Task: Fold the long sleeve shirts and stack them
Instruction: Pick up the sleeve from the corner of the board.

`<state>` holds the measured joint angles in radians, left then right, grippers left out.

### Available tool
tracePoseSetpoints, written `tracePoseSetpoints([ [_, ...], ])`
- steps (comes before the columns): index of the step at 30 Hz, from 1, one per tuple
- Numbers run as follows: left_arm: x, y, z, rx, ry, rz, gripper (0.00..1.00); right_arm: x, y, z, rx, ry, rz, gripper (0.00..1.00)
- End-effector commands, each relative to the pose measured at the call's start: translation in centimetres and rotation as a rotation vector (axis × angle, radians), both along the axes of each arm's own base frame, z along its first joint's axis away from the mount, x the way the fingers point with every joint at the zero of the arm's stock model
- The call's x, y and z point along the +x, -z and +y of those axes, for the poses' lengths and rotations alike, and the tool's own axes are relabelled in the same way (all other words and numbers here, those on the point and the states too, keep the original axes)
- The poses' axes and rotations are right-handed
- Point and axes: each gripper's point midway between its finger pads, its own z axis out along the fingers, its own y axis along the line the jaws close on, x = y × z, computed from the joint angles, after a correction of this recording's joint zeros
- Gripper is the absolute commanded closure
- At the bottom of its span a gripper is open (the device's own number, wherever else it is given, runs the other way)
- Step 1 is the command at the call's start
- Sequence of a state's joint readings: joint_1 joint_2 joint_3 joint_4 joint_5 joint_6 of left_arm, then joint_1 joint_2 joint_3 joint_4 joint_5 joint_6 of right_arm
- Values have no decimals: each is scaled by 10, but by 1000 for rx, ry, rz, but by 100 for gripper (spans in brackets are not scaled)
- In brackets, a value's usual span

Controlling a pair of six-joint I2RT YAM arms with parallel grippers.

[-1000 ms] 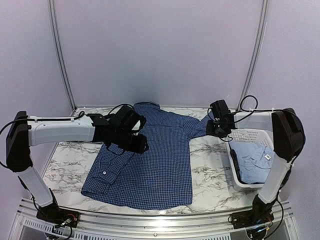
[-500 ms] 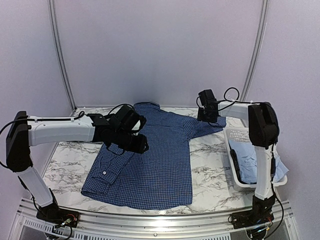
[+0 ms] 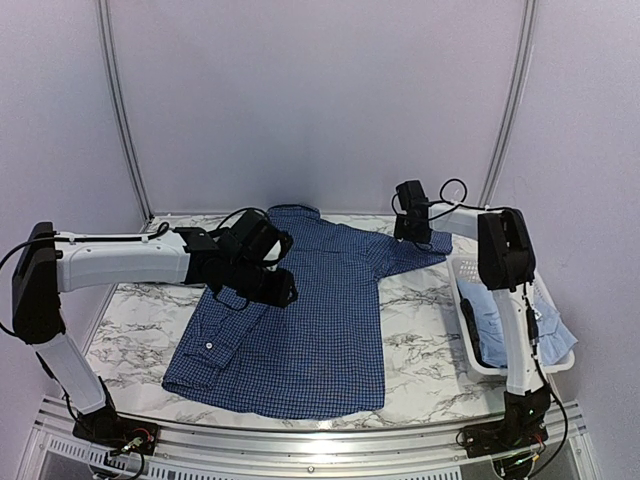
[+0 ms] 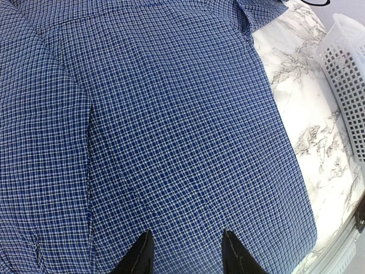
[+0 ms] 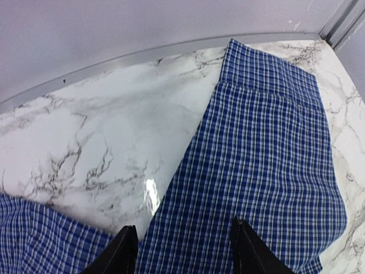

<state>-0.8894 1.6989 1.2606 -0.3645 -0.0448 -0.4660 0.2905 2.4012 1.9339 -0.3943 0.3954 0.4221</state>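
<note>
A dark blue checked long sleeve shirt (image 3: 310, 310) lies spread on the marble table (image 3: 420, 300), collar at the back and its left sleeve folded in over the body. Its right sleeve (image 5: 268, 154) stretches toward the basket, cuff at the far end. My left gripper (image 3: 278, 288) hovers over the shirt's left half; in the left wrist view it (image 4: 185, 254) is open, with only flat cloth beneath. My right gripper (image 3: 412, 228) is above the right sleeve; in the right wrist view it (image 5: 185, 248) is open over the sleeve's edge. A light blue shirt (image 3: 495, 312) lies bunched in the basket.
A white plastic laundry basket (image 3: 466, 272) stands at the table's right edge, partly behind my right arm; its mesh wall (image 4: 349, 63) also shows in the left wrist view. The back wall runs just behind the collar and sleeve.
My right arm has swung from beside the basket to the back and left, ending over the right sleeve. The left arm and the shirt have not moved.
</note>
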Motion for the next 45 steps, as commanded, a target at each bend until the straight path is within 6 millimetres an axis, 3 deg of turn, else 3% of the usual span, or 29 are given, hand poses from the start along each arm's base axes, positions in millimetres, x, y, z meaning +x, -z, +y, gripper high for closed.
tracePoseSetpoints([
  [1, 1, -12, -6, -22, 17, -17, 58, 19, 9, -8, -11, 43, 5, 48],
  [9, 2, -12, -6, -21, 19, -19, 58, 20, 40, -14, -24, 70, 58, 50],
  [16, 2, -12, -9, -29, 21, -12, 58, 18, 39, -11, 1, 69, 49, 77],
  [23, 2, -13, -9, -31, 14, -13, 58, 30, 0, -7, 9, 44, -40, 99],
  [27, 4, -15, -5, -30, -3, -20, 58, 36, -33, -3, 7, 15, -111, 100],
  [29, 4, -17, -3, -34, -12, -21, 58, 37, -61, 2, 6, -8, -168, 100],
  [33, 7, -19, 2, -51, -38, -9, 58, 35, -107, 32, 15, -124, -280, 100],
  [37, 13, -25, 11, -79, -75, -1, 58, 22, -134, 81, 43, -285, -334, 100],
  [41, 21, -33, 23, -123, -127, 12, 58, -9, -141, 149, 82, -488, -350, 100],
  [45, 27, -35, 35, -181, -162, 49, 57, -59, -125, 217, 88, -686, -312, 100],
])
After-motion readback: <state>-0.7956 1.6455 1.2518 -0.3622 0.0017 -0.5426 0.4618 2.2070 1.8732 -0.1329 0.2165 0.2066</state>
